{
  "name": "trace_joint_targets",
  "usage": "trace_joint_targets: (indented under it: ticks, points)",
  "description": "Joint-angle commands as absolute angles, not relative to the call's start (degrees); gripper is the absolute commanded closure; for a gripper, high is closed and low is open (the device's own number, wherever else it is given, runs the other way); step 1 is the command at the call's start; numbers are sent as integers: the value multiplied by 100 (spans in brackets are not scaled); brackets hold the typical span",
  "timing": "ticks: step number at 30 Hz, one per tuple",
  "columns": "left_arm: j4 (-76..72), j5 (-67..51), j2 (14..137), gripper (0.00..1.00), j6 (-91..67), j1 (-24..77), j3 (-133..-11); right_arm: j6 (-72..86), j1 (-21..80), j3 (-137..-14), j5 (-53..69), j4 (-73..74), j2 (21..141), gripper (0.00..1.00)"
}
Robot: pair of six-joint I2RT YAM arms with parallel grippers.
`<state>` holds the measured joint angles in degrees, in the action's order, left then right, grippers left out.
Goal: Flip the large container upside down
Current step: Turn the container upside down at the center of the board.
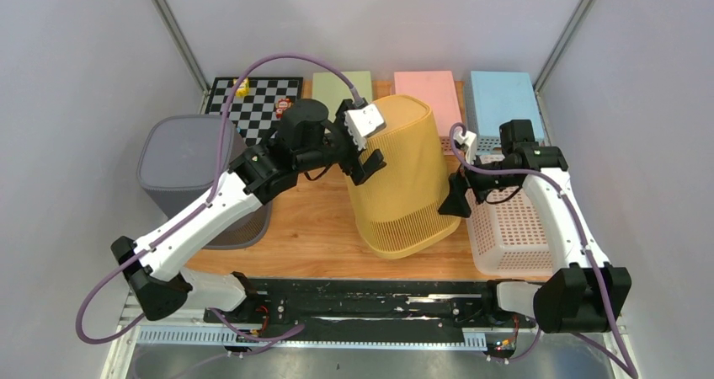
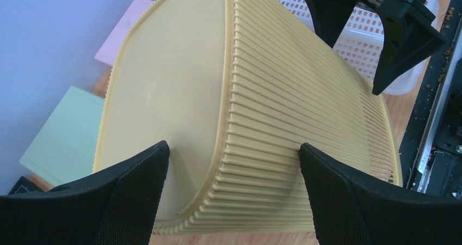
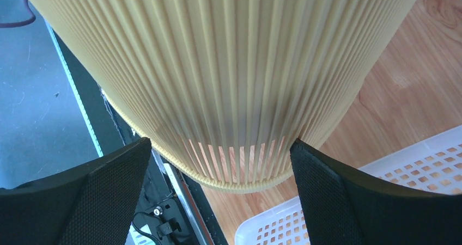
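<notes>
Container: the large yellow ribbed plastic container [image 1: 402,173] is seen in the middle of the wooden tabletop [image 1: 311,227], with its closed flat base turned upward and its slatted rim turned down. Whether the rim sits flat on the wood cannot be told.
Left claw: the left gripper [image 2: 233,149] is held with its black fingers wide apart across the container's upper left corner. One finger is placed over the flat base and the other over the ribbed side. The corner is clamped between them.
Right claw: the right gripper [image 3: 220,144] is held fully apart at the container's lower right side, with a finger either side of the slatted rim. No grip is seen.
Left side: a grey lidded plastic bin [image 1: 189,164] is placed left of the container.
Right side: a white perforated plastic basket [image 1: 509,227] is set just beside the container, under the right arm.
Back edge: a black-and-white chequered board [image 1: 257,101] and green [image 1: 337,84], pink [image 1: 429,93] and blue [image 1: 503,97] rectangular blocks are lined up.
</notes>
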<state>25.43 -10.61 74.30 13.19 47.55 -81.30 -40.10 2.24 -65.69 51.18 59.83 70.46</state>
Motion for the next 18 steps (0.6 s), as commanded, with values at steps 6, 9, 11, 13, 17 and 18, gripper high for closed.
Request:
trace_joint_targets:
  ticks: [6,9,11,13,17,18]
  points:
    - [3955,-1419,7438,11,1709,4826,-7888,-4675,466,-6135,5971,6138,6694,0]
    - [4090,-1518,7284,11,1903,4825,-7879,-4832,543,-6021,6035,6214,6631,0]
    - [4168,-1562,7197,10,2031,4825,-7854,-4879,615,-5916,6039,6214,6589,0]
    - [4256,-1644,7112,9,2185,4825,-7829,-4918,690,-5830,6052,6214,6586,0]
    - [4337,-1701,6977,9,2489,4825,-7690,-4968,817,-5713,6139,6214,6564,0]
    - [4352,-1690,6948,9,2553,4825,-7644,-4980,851,-5690,6155,6214,6545,0]
